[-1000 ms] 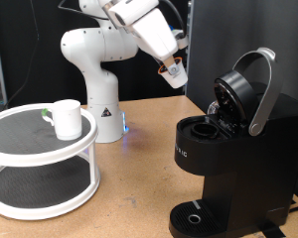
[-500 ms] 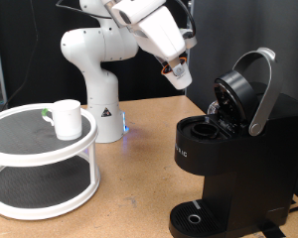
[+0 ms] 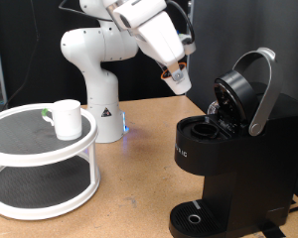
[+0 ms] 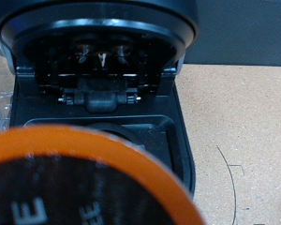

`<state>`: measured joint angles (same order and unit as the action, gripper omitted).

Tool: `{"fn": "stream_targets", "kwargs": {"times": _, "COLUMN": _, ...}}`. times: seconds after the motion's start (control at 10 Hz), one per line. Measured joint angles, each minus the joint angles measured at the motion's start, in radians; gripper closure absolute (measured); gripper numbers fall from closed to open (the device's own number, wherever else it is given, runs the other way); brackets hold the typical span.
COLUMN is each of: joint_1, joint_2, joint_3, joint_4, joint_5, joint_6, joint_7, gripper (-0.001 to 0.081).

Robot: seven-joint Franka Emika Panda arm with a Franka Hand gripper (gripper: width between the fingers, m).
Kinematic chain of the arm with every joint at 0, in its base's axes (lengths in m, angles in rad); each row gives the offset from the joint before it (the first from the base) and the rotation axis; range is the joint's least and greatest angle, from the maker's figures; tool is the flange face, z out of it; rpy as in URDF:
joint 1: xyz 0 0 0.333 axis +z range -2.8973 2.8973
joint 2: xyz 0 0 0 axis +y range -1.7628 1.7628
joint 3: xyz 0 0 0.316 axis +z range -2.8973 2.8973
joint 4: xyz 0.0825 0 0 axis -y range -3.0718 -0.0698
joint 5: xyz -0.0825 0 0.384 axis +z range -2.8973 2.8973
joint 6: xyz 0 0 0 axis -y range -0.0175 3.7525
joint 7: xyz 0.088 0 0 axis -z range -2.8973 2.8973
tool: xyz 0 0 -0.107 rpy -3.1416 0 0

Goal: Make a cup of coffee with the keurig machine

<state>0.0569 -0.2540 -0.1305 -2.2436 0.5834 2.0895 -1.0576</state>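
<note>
My gripper (image 3: 175, 71) is in the air at the exterior view's top middle, shut on a small white coffee pod (image 3: 178, 80) with an orange rim. It hangs above and to the left of the black keurig machine (image 3: 226, 159), whose silver-handled lid (image 3: 256, 91) is raised, leaving the pod chamber (image 3: 202, 129) open. In the wrist view the pod's orange rim and dark top (image 4: 80, 183) fill the foreground, with the machine's open chamber (image 4: 101, 75) behind. The white cup (image 3: 68, 118) stands on a white stand at the left.
The round white two-tier stand (image 3: 40, 164) takes up the exterior view's left. The robot's white base (image 3: 101, 99) stands behind it on the wooden table (image 3: 139, 188). A dark panel rises behind the machine. The machine's round drip base (image 3: 194, 219) is bare.
The gripper with the pod has shifted slightly to the right and tilted towards the machine. The cup and the machine have not moved.
</note>
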Motion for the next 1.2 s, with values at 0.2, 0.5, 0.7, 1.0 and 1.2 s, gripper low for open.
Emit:
{"fn": "stream_targets", "kwargs": {"times": 0.2, "joint_1": 0.003, "joint_2": 0.001, "joint_3": 0.024, "joint_4": -0.035, "joint_5": 0.000, "joint_6": 0.057, "joint_7": 0.000, "gripper": 0.0369}}
{"fn": "stream_targets", "kwargs": {"times": 0.5, "joint_1": 0.010, "joint_2": 0.016, "joint_3": 0.062, "joint_4": -0.069, "joint_5": 0.020, "joint_6": 0.147, "joint_7": 0.000, "gripper": 0.0369}}
{"fn": "stream_targets", "kwargs": {"times": 0.7, "joint_1": 0.018, "joint_2": 0.028, "joint_3": 0.084, "joint_4": -0.080, "joint_5": 0.036, "joint_6": 0.191, "joint_7": 0.000, "gripper": 0.0369}}
{"fn": "stream_targets", "kwargs": {"times": 1.0, "joint_1": 0.023, "joint_2": 0.049, "joint_3": 0.114, "joint_4": -0.092, "joint_5": 0.039, "joint_6": 0.250, "joint_7": 0.001, "gripper": 0.0369}}
{"fn": "stream_targets", "kwargs": {"times": 1.2, "joint_1": 0.024, "joint_2": 0.064, "joint_3": 0.133, "joint_4": -0.099, "joint_5": 0.039, "joint_6": 0.280, "joint_7": 0.005, "gripper": 0.0369}}
